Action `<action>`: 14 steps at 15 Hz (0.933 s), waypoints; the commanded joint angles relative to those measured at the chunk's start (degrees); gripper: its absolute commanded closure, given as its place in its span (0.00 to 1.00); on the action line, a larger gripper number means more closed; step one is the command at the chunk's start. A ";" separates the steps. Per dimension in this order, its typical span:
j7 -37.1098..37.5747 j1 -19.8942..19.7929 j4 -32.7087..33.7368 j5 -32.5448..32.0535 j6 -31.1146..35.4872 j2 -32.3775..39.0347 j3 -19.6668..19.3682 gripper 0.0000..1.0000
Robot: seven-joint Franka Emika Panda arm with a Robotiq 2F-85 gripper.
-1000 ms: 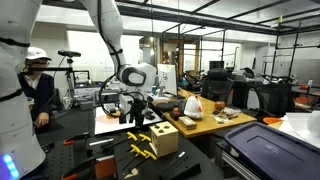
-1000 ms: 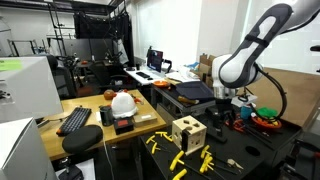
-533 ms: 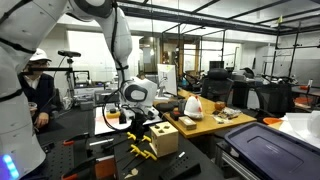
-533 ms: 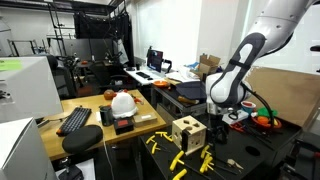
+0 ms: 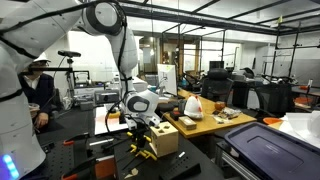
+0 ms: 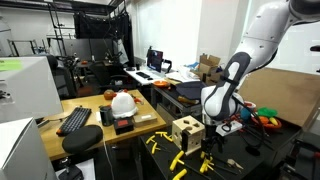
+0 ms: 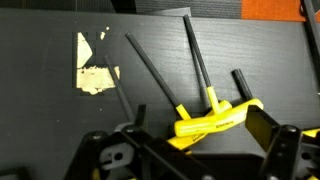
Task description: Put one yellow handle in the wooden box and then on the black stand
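The gripper (image 7: 200,118) is held fully open and nothing is gripped. In the wrist view its two fingers are lowered to either side of a yellow handle (image 7: 215,122) lying flat on the dark table (image 7: 260,50), so that the handle would be caught end to end once the jaws are shut. Whether either finger touches it cannot be told. Several black shafts (image 7: 200,65) are seen running away from the handle, one probably belonging to a second tool lying against the first. A crowded grasp is judged to be the main risk, since both could be pinched or dragged together. The pick-up is therefore taken as the step in hand, with nothing yet placed. The box (image 6: 188,133) is seen in both exterior views just beside the arm, on the same table, with dark holes in its faces and nothing seen inserted. More yellow handles (image 6: 180,160) are scattered in front of it. The black stand cannot be made out with certainty. A torn pale patch (image 7: 93,72) is stuck to the table farther off. A white helmet (image 6: 123,102) and a keyboard (image 6: 75,120) are left on a neighbouring desk, well clear of the work.
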 commanded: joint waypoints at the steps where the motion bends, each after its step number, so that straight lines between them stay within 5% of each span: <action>1: 3.20 2.14 2.22 -0.57 2.10 2.80 -0.81 0.00; 14: 2.67 2.80 2.49 -0.75 2.12 4.29 0.29 0.00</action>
